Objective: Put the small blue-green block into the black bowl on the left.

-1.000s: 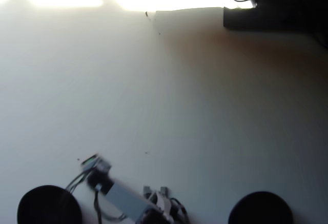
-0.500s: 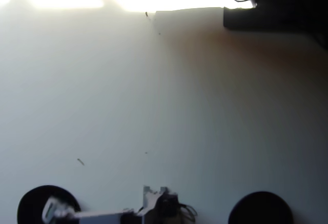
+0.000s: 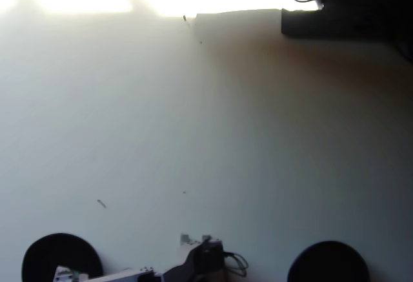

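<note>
A black bowl (image 3: pixel 58 253) sits at the bottom left of the overhead view, cut by the lower edge. My arm reaches left from its base along the bottom edge, and my gripper (image 3: pixel 63 273) is over the near part of this bowl. Only pale pieces of the gripper show against the black, so I cannot tell how the jaws stand. The small blue-green block does not show clearly anywhere. A faint greenish speck sits by the gripper's tip, too small to identify.
A second, identical black bowl (image 3: pixel 329 262) sits at the bottom right. The arm's base with cables (image 3: pixel 210 256) is at bottom centre. Dark equipment (image 3: pixel 335 11) lies along the top right edge. The white table (image 3: pixel 193 133) has strong glare at the top left.
</note>
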